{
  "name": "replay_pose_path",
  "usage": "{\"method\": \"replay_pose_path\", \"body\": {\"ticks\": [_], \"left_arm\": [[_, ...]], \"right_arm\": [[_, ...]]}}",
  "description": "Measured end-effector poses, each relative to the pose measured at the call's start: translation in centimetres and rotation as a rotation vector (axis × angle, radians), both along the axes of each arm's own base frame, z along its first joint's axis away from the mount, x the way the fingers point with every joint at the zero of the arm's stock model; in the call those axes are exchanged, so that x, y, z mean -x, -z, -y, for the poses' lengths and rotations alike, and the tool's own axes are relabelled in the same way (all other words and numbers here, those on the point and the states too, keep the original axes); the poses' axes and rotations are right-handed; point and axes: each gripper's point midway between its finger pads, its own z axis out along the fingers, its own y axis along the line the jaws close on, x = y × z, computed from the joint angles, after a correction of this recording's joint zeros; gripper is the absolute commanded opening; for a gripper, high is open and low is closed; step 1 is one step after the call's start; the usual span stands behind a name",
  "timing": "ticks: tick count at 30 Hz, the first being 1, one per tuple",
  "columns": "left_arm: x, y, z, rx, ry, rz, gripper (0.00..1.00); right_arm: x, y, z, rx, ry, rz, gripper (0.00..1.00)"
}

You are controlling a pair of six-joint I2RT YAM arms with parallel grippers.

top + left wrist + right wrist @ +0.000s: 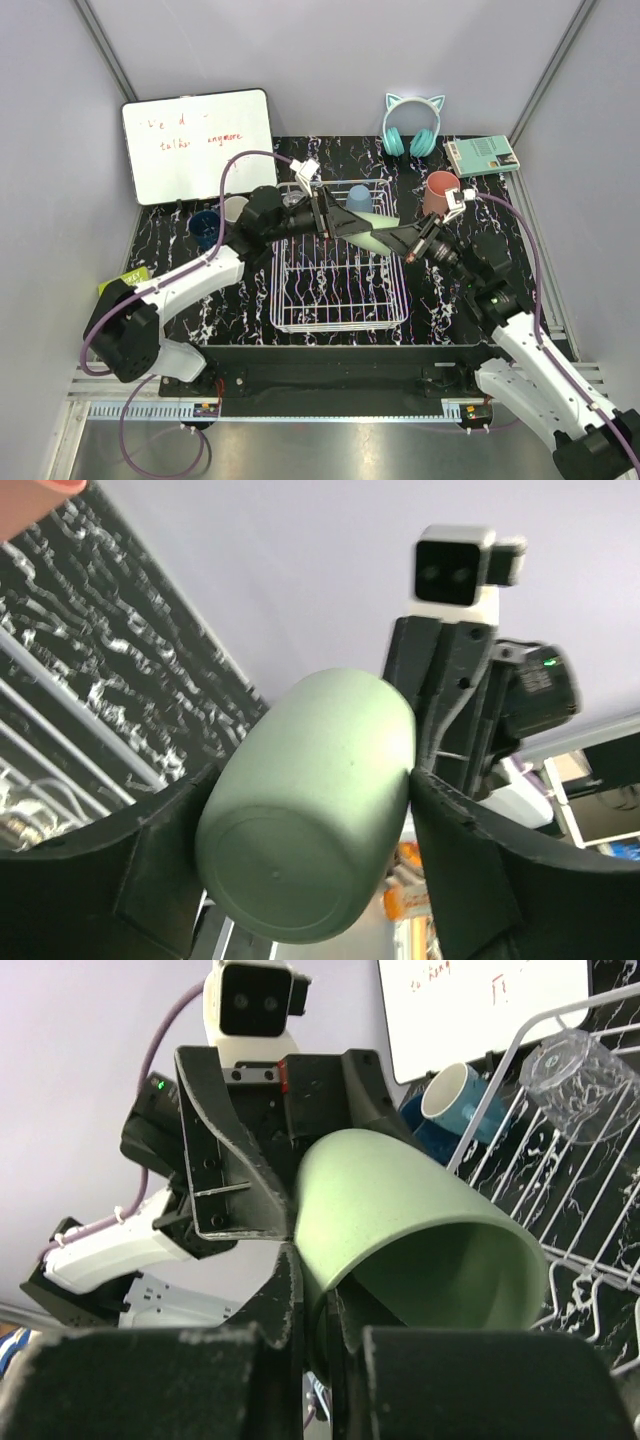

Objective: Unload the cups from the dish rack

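A sage-green cup (375,235) hangs on its side above the back of the white wire dish rack (340,300), held by its rim. My left gripper (340,225) is opening at its base end, a finger on each side (320,770). My right gripper (405,243) is shut on its rim, one finger inside and one outside (400,1210). A light-blue cup (358,198) and a clear glass (575,1070) sit in the rack's back part. A salmon-pink cup (440,193) stands on the table to the right. A navy mug (205,225) and a teal mug (455,1100) stand left of the rack.
A whiteboard (197,145) leans at the back left. Teal cat-ear headphones (412,125) and a teal box (482,155) lie at the back right. A green tag (125,278) lies at the left edge. Grey walls close in both sides.
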Motion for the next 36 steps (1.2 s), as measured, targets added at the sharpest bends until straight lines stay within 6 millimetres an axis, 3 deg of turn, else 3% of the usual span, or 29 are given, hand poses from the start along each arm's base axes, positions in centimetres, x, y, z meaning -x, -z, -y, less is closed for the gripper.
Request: {"method": "replay_pose_path", "body": {"ticks": [1, 3, 6, 11, 16, 19, 22, 27, 33, 36], "left_arm": [[0.2, 0.3, 0.1, -0.018, 0.0, 0.004, 0.92], [0.2, 0.9, -0.1, -0.072, -0.022, 0.017, 0.99], [-0.6, 1.6, -1.2, -0.151, -0.093, 0.031, 0.99], [-3.6, 0.6, -5.4, -0.213, -0.288, 0.045, 0.99], [-5.3, -0.3, -9.6, -0.243, -0.485, 0.03, 0.99], [-4.9, -0.2, -10.9, -0.263, -0.542, 0.02, 0.99], [-4.5, 1.3, -12.3, -0.319, -0.587, -0.016, 0.99], [-3.7, 4.8, -14.0, -0.437, -0.629, -0.097, 0.99], [-1.8, 8.0, -15.6, -0.522, -0.634, -0.16, 0.99], [-1.2, 8.5, -16.2, -0.538, -0.639, -0.163, 0.99]], "right_arm": [[0.3, 0.1, 0.0, 0.008, -0.001, 0.003, 0.0], [0.9, 0.3, 0.4, 0.03, 0.009, 0.009, 0.0], [0.9, 0.9, 1.4, 0.068, 0.066, 0.01, 0.0], [0.8, 2.0, 2.8, 0.133, 0.141, -0.013, 0.0], [-1.7, 2.1, 5.5, 0.266, 0.337, -0.106, 0.0], [-4.9, 0.3, 7.9, 0.377, 0.513, -0.144, 0.0], [-8.8, -2.1, 9.9, 0.502, 0.68, -0.183, 0.0], [-16.6, -5.4, 11.1, 0.621, 0.829, -0.262, 0.0], [-24.1, -4.0, 13.7, 0.715, 0.913, -0.48, 0.0], [-28.9, -4.0, 13.5, 0.666, 0.946, -0.465, 0.0]]}}
